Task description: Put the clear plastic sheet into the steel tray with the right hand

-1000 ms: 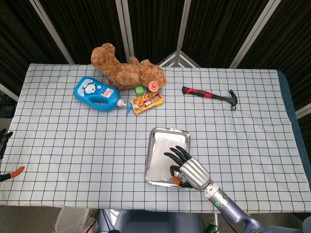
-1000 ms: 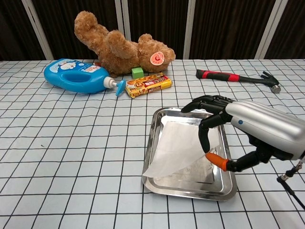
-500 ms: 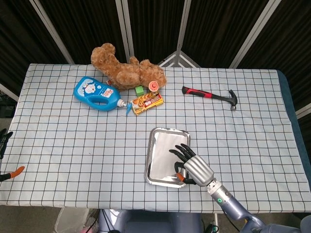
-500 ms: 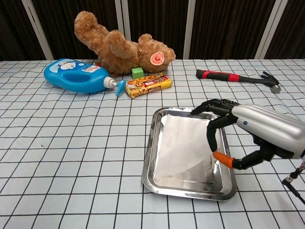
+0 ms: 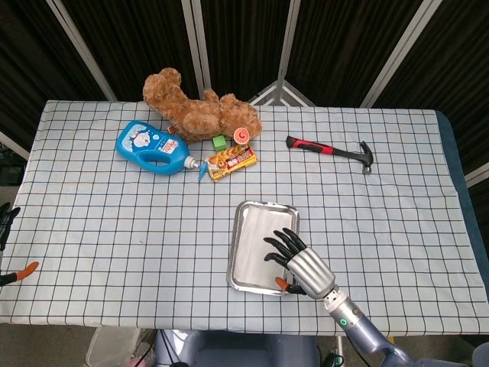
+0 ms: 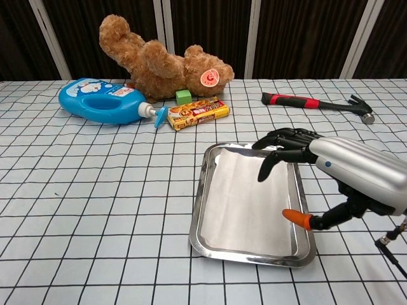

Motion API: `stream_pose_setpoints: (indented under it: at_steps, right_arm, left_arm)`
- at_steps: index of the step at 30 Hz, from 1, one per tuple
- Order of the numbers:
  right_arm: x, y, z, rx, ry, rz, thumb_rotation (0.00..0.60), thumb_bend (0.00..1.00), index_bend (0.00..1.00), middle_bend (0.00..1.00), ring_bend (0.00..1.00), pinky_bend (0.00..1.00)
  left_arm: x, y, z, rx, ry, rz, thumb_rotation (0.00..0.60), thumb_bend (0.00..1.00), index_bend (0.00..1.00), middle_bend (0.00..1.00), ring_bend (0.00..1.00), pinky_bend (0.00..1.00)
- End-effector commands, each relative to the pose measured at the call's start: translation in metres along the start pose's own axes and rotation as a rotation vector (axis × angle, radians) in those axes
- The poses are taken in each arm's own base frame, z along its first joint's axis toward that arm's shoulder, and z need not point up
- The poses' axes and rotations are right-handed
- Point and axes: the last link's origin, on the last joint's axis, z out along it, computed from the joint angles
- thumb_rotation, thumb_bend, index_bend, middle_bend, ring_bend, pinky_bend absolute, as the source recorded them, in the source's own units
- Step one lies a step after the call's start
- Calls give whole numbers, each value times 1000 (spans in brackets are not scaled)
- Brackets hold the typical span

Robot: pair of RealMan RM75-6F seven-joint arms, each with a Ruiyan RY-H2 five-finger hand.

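Note:
The clear plastic sheet (image 6: pixel 245 200) (image 5: pixel 252 248) lies flat inside the steel tray (image 6: pixel 199 197) (image 5: pixel 234 252) near the table's front. My right hand (image 6: pixel 331 165) (image 5: pixel 300 264) hovers over the tray's right side, its dark fingers spread and lifted off the sheet, its orange-tipped thumb apart below them. It holds nothing. Of my left hand only an orange tip and a dark part (image 5: pixel 9 252) show at the left edge of the head view; its state is unclear.
At the back stand a brown teddy bear (image 6: pixel 162 60), a blue bottle (image 6: pixel 105 101), a small green block (image 6: pixel 184 96) and an orange snack box (image 6: pixel 198 113). A red-handled hammer (image 6: pixel 315 105) lies at the back right. The table's right edge is near my arm.
The sheet was raised under my right hand's fingers and thumb; now it lies flat in the tray and the fingers have let go and lifted clear.

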Motion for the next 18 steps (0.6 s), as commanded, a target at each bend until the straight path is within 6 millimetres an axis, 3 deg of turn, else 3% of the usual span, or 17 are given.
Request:
stream_pose_setpoints:
  at_steps: [1, 5, 10, 13, 18]
  right_arm:
    - [1, -2, -3, -7, 5, -4, 600, 363, 270, 125, 0, 0]
    - [7, 0, -8, -16, 19, -44, 600, 362, 264, 125, 0, 0]
    - [31, 16, -23, -65, 71, -146, 600, 362, 262, 124, 0, 0]
    - [53, 33, -43, -122, 96, -257, 600, 362, 236, 105, 0, 0]
    - [87, 68, -100, -333, 77, -401, 600, 362, 137, 11, 0, 0]
  left_arm:
    - [0, 0, 0, 0, 1, 0, 600, 0, 0, 0, 0, 0]
    - [0, 0, 0, 0, 1, -2, 600, 0, 0, 0, 0, 0]
    - [1, 0, -1, -2, 1, -5, 600, 0, 0, 0, 0, 0]
    - [1, 0, -1, -5, 2, -7, 600, 0, 0, 0, 0, 0]
    - [1, 1, -3, -13, 3, -7, 600, 0, 0, 0, 0, 0]
